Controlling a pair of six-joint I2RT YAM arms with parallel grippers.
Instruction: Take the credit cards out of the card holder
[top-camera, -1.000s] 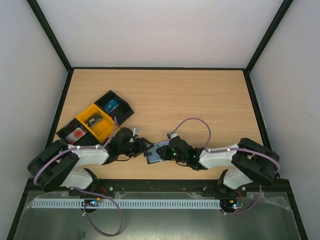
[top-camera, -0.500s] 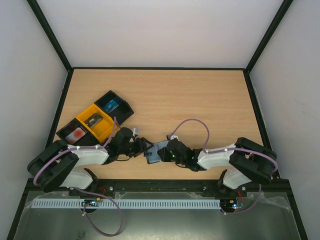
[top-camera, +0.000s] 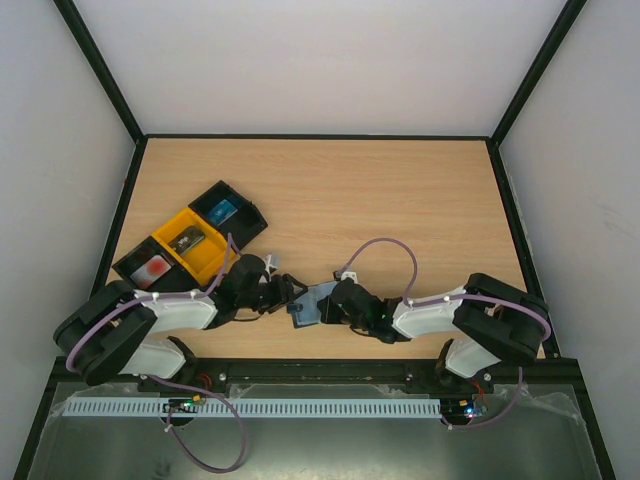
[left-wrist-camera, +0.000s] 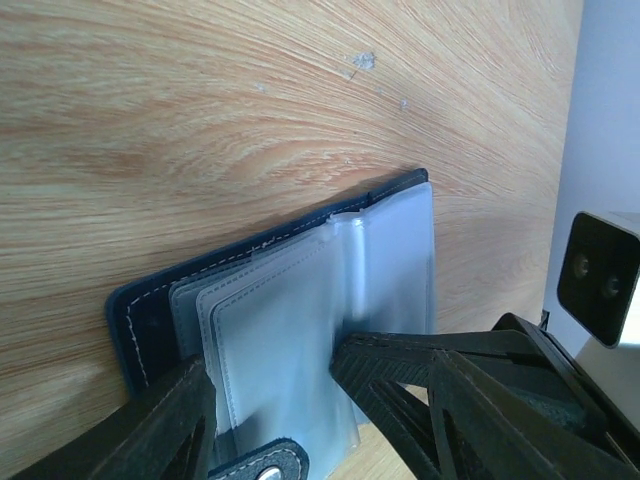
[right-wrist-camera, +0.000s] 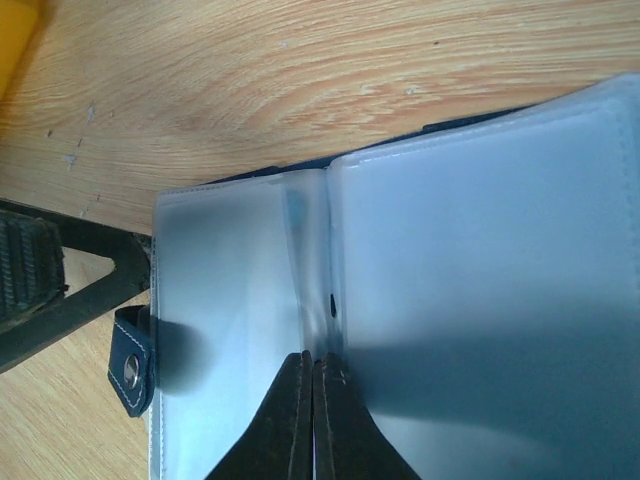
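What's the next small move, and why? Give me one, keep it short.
Probably draw the right gripper slowly back from the fold and watch whether a card follows. Its jaws are shut at the card holder centre fold, on the frosted sleeves, while the open left gripper straddles the tab end. Whether a card is pinched cannot be told.

Left end effector (left-wrist-camera: 270, 395) fingers spread; right end effector (right-wrist-camera: 312, 362) fingertips pressed together; both low, facing inward.
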